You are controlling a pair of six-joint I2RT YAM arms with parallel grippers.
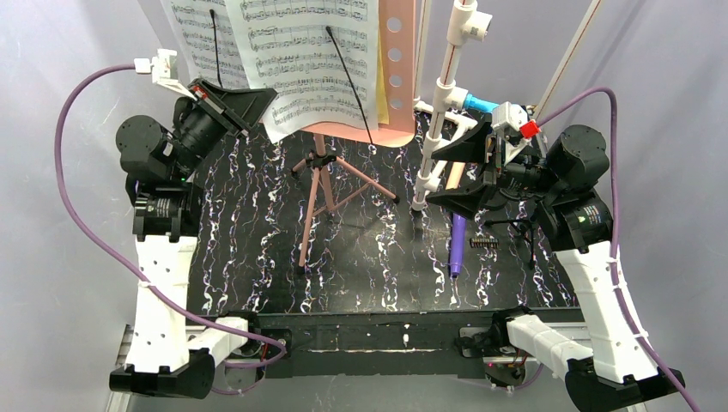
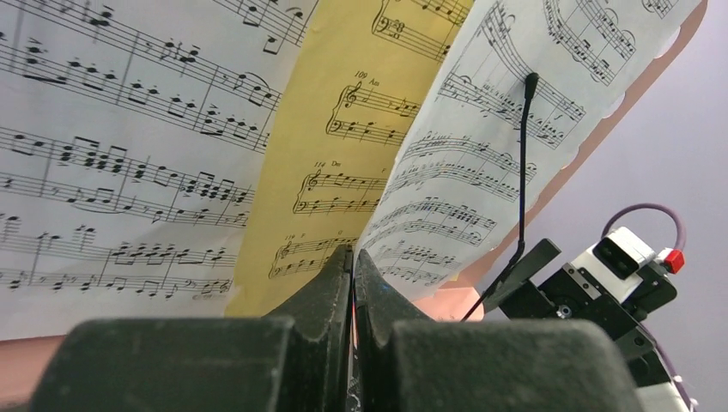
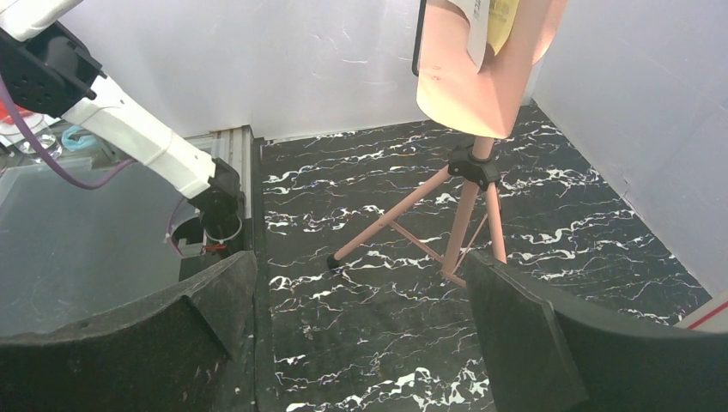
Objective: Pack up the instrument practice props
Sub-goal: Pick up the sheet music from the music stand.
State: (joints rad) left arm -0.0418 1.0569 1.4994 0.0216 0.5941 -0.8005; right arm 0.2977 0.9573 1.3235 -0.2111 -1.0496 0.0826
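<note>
The pink perforated sheet-music holder [image 1: 399, 69] stands on its folding tripod legs [image 1: 318, 197] at the back middle of the black marbled table. It carries printed music pages [image 1: 309, 51] under black clip arms. My left gripper [image 1: 273, 93] is shut on the lower left edge of the front white page [image 2: 481, 163], its fingertips [image 2: 339, 262] against a yellow page [image 2: 335, 129]. My right gripper [image 1: 438, 176] hangs open above the table, right of the holder's legs [image 3: 464, 215], with nothing between its fingers. A purple tube [image 1: 458, 245] lies below it, and a beige tube [image 1: 454, 176] is partly hidden.
A white pipe frame [image 1: 442, 103] with a blue fitting [image 1: 481, 103] stands upright just right of the holder, close to my right gripper. A small black piece [image 1: 485, 244] lies beside the purple tube. White walls enclose the table.
</note>
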